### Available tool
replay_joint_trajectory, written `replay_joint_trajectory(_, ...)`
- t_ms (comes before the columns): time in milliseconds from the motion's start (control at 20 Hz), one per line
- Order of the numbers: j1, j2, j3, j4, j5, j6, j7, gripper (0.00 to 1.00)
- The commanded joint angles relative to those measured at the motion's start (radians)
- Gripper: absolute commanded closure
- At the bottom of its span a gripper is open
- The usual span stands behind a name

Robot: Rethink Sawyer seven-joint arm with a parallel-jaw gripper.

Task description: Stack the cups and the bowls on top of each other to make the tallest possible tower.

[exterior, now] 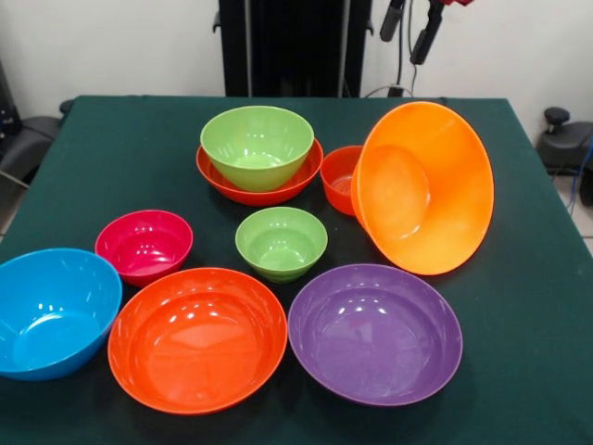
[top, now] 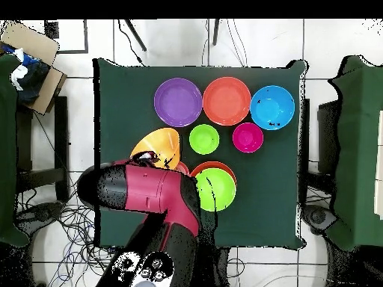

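Tower so far, far centre of the green table (exterior: 83,167): medium lime green bowl (exterior: 257,146) nested in the wide red-orange bowl (exterior: 259,181). To its right, the large orange bowl (exterior: 424,188) is tipped on its side, opening facing right, against the small red-orange bowl (exterior: 340,179).

Near row: blue bowl (exterior: 51,311), big red-orange bowl (exterior: 197,338), purple bowl (exterior: 374,332). Between the rows: magenta bowl (exterior: 144,245), small green bowl (exterior: 281,243).

Gripper is open and empty, above the table.
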Motion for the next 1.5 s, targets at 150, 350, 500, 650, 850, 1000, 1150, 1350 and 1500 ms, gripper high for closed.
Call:
replay_joint_trajectory(150,0.006,0.062,0.053,0.031,-0.063,-0.019,0.041,0.00)
replay_joint_trajectory(350,0.034,0.104,0.039,-0.044,-0.031,0.039,0.110,0.00)
replay_joint_trajectory(500,0.058,0.152,0.017,-0.111,-0.009,0.072,0.166,0.00)
replay_joint_trajectory(650,0.072,0.184,0.003,-0.153,0.020,0.088,0.203,0.00)
replay_joint_trajectory(850,0.090,0.231,-0.024,-0.219,0.055,0.120,0.238,0.00)
replay_joint_trajectory(1000,0.100,0.257,-0.041,-0.243,0.073,0.123,0.245,0.00)
replay_joint_trajectory(1150,0.103,0.268,-0.050,-0.238,0.088,0.110,0.233,0.00)
replay_joint_trajectory(1350,0.108,0.268,-0.059,-0.222,0.107,0.099,0.218,0.00)
replay_joint_trajectory(1500,0.111,0.271,-0.065,-0.207,0.114,0.081,0.203,0.00)
